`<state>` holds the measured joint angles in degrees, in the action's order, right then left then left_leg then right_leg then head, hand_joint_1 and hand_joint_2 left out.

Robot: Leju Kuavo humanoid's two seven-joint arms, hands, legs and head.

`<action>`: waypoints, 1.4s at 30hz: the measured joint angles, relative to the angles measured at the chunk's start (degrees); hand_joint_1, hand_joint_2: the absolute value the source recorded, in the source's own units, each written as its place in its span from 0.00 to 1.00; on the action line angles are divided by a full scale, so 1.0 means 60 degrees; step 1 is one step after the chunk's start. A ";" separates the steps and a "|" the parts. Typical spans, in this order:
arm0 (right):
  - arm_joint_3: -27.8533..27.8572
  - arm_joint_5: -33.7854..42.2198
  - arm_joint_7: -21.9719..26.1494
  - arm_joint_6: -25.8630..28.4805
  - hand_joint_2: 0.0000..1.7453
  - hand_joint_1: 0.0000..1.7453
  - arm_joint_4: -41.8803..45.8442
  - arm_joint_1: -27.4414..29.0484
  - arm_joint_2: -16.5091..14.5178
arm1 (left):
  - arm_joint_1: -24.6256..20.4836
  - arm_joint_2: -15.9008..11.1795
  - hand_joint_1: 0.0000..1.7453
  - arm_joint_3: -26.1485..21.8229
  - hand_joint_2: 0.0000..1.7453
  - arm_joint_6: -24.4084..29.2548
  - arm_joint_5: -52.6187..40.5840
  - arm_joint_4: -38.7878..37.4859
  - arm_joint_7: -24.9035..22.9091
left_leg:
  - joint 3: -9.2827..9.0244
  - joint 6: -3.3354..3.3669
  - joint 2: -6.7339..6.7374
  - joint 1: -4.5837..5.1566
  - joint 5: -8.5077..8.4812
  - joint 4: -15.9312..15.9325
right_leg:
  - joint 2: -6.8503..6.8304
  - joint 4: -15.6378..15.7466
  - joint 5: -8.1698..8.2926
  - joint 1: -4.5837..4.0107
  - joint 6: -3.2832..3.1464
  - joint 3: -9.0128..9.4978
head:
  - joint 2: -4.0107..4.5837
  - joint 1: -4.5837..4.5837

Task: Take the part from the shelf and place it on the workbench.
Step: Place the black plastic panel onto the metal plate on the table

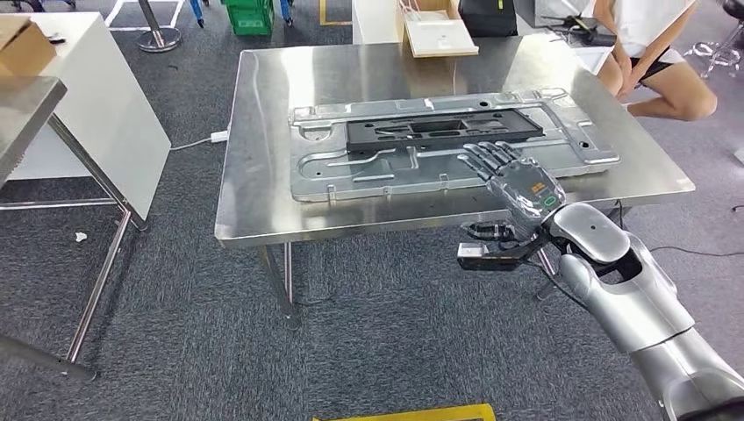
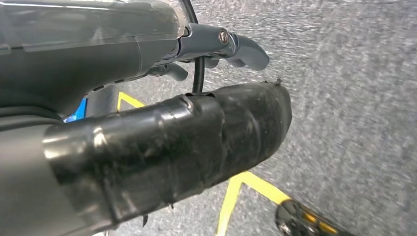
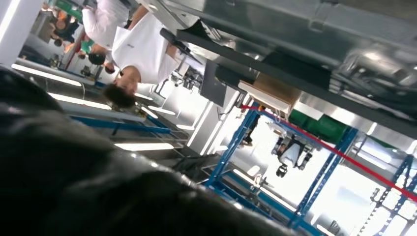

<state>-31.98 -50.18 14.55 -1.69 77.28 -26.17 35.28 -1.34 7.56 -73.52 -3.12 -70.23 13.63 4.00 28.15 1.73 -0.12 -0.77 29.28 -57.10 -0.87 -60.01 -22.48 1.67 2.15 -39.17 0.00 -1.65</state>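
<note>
Your left hand (image 2: 216, 46) hangs over the floor, grip unreadable. The black part (image 1: 443, 132) lies on the grey panel (image 1: 351, 167) mid-worktop (image 1: 263, 210). Your right hand (image 1: 513, 180), fingers spread and empty, hovers over the panel's near edge; a careless withdrawal could snag and drag it.

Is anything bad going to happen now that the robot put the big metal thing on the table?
Maybe. The right hand hovers open just above the metal plate, so a clumsy pull back might bump it and shift the black part lying on top. The plate's right end sits clear of the table edge, so a nudge is unlikely to push it over. A person also crouches beyond that far corner, near any wide arm swing.
</note>
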 joint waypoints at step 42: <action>0.0055 -0.0057 0.0016 -0.0047 0.00 0.00 -0.0099 -0.0076 0.0017 | -0.0015 0.0028 0.00 -0.0073 0.00 0.0049 -0.0331 0.0055 -0.0006 | 0.1433 -0.0011 0.0067 0.0148 -0.1121 -0.0247 | 0.0068 0.0222 -0.1315 -0.0198 -0.0259 0.1838 | 0.0000 0.0011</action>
<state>-31.65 -50.53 14.65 -1.97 76.68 -26.62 35.39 -1.43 7.73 -73.95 -2.82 -72.22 13.97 3.96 36.74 1.67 0.28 0.11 22.56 -58.58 -0.46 -58.67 -30.36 0.48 0.59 -28.14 0.00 -1.59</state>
